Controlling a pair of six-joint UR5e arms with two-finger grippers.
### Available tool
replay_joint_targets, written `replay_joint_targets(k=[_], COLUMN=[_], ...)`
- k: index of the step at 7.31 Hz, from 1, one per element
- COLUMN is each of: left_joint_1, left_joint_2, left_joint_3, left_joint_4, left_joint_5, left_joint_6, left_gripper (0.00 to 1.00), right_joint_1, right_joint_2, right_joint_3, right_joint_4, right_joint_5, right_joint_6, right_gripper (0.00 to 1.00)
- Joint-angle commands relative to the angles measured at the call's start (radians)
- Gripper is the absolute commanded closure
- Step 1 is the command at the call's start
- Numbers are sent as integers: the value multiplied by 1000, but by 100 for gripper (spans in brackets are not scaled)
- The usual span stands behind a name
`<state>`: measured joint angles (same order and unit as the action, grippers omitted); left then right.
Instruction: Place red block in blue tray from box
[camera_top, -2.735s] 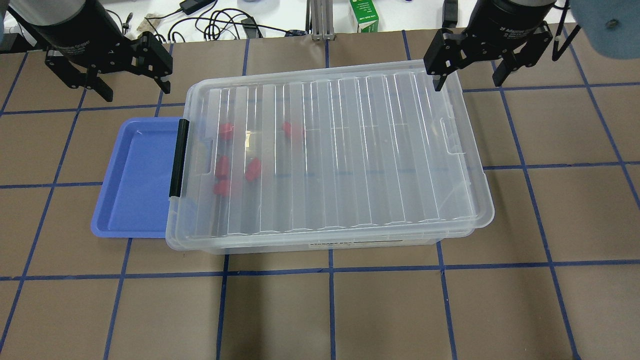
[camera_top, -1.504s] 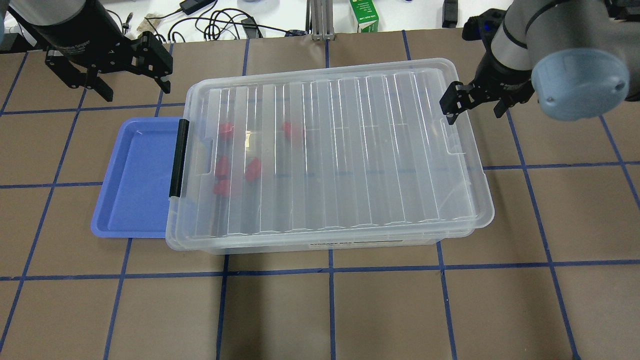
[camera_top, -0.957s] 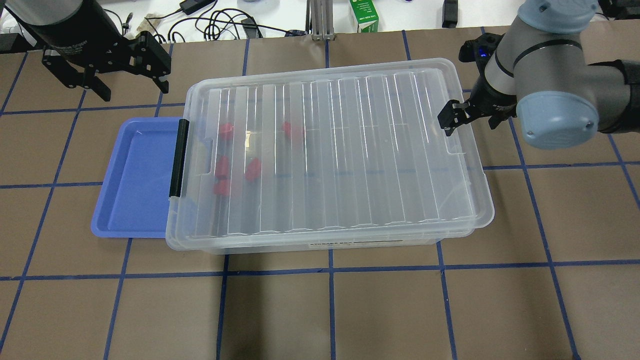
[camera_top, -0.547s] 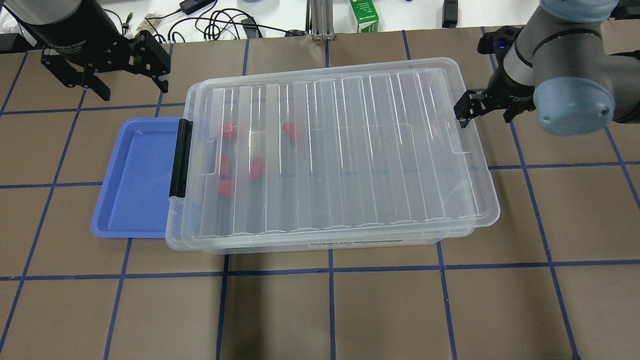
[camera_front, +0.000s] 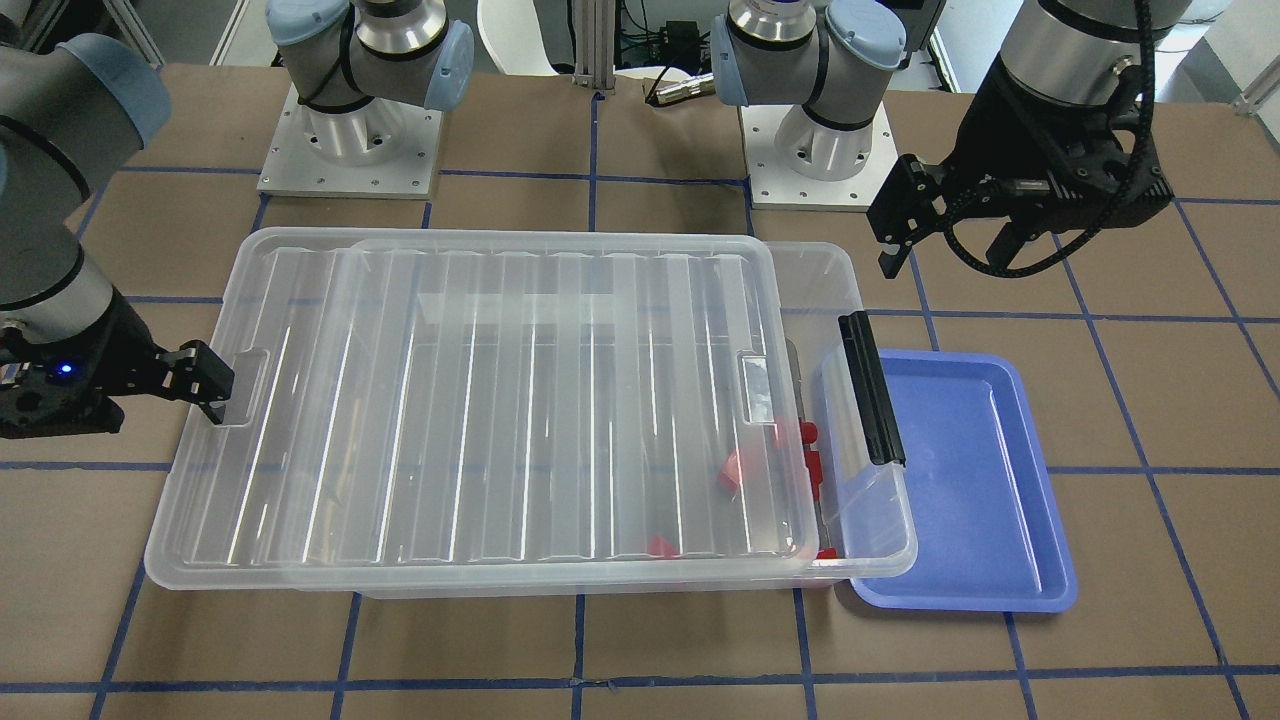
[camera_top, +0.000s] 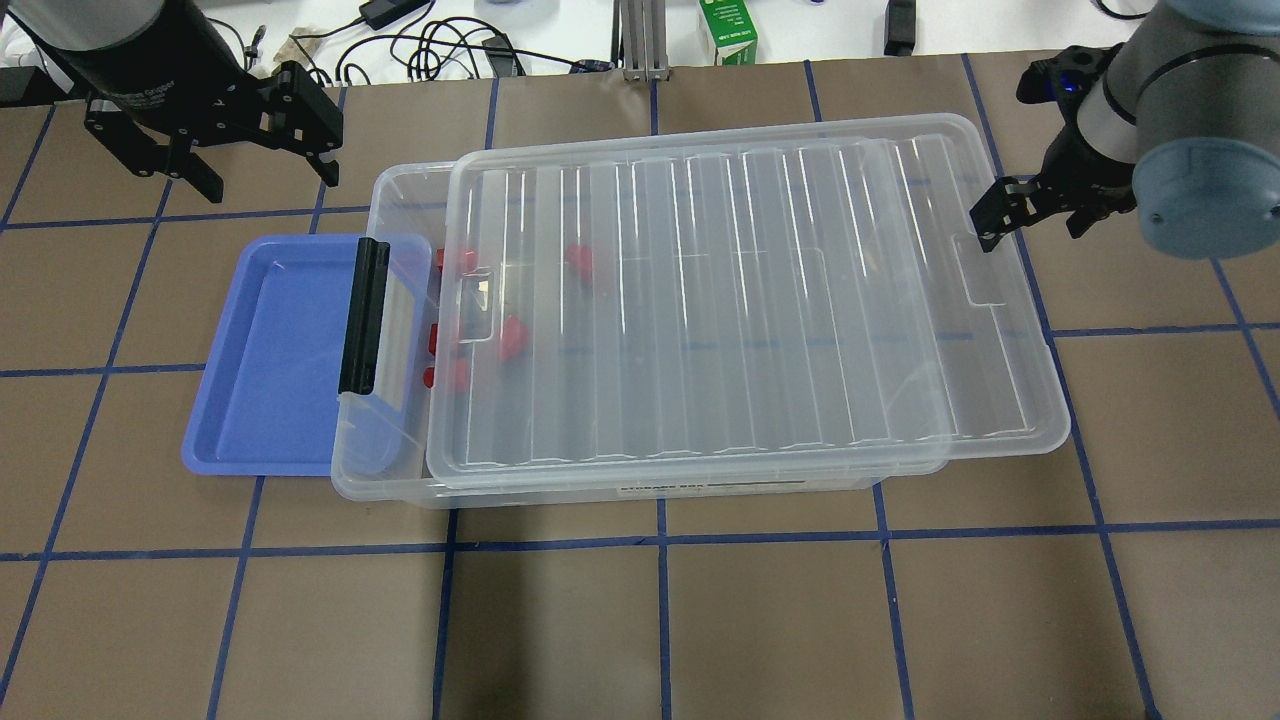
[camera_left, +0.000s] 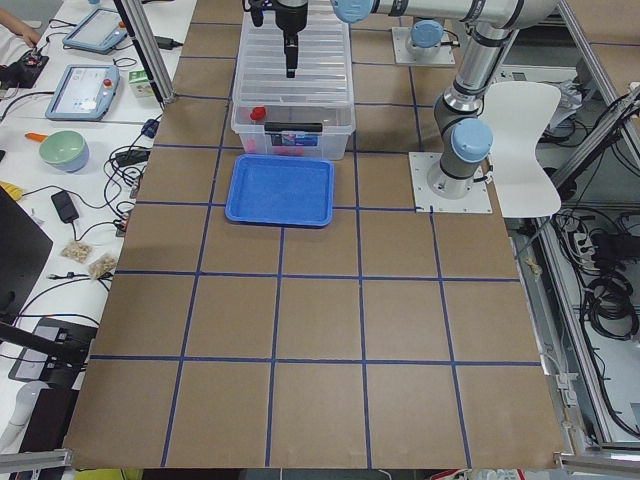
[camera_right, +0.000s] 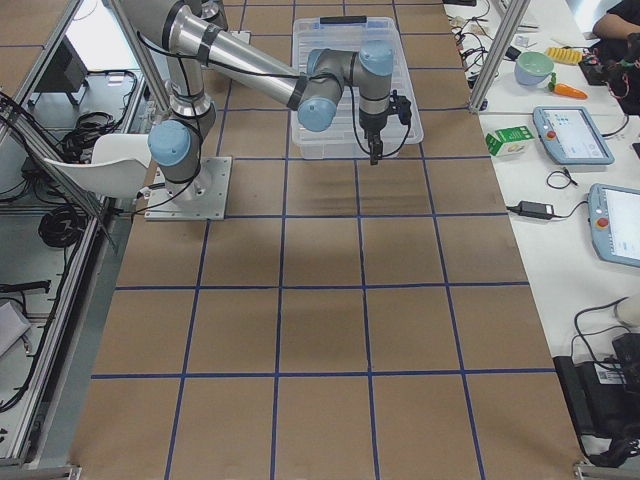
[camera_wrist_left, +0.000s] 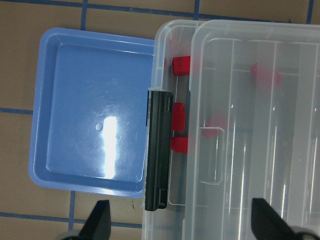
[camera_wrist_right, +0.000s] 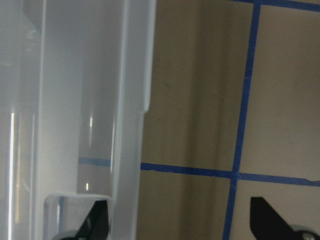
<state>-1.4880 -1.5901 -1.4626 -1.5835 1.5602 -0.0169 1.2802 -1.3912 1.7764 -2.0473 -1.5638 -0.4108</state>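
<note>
The near part of the desk (camera_top: 640, 620) is brown with a grid of blue tape lines. Behind it stands the box (camera_top: 640, 492), its long side toward the robot. Its clear ribbed lid (camera_top: 750, 300) lies flat on top but not square on it: it sits toward the robot's right, so it hangs over the right short side and leaves a narrow strip of the box uncovered at the left end.

The red blocks are all inside the box, at its left end. Three of them (camera_wrist_left: 181, 65) (camera_wrist_left: 178, 116) (camera_wrist_left: 179, 144) show in the uncovered strip, just beside the black latch bar (camera_top: 362, 315). Two more (camera_top: 510, 340) (camera_top: 578, 258) lie under the lid and look pale through the plastic.

The blue tray (camera_top: 270, 350) lies on the desk at the left short side of the box. The box rim with the latch hangs over the tray's right edge.

Farther back, the right tool (camera_top: 1035, 228) is low at the right short edge of the lid. Its fingers are wide apart and clamp nothing. One finger (camera_front: 205, 385) sits at the handle recess of the lid; the other is outside the lid, over the desk. The left tool (camera_top: 272, 182) hangs above the desk behind the tray, fingers apart, with nothing between them.

Beyond the desk lie black cables (camera_top: 440, 45) and a green carton (camera_top: 727, 32).
</note>
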Motion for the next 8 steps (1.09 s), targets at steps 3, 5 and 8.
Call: replay_joint_targets(k=[3, 5, 8], left_joint_1=[-21, -90, -101], left_joint_2=[-11, -25, -47], left_joint_3=[-11, -56, -241], left_joint_4=[-1, 45, 222], left_joint_5=[-2, -2, -100], left_joint_6=[0, -3, 27], left_gripper=[0, 0, 0], right_joint_1=[-102, -179, -187], right_joint_2=[0, 0, -3], right_joint_3=[-2, -3, -3], right_joint_4=[6, 10, 9], right_joint_5=[-2, 4, 1], right_joint_6=[-120, -200, -224], right_gripper=[0, 0, 0])
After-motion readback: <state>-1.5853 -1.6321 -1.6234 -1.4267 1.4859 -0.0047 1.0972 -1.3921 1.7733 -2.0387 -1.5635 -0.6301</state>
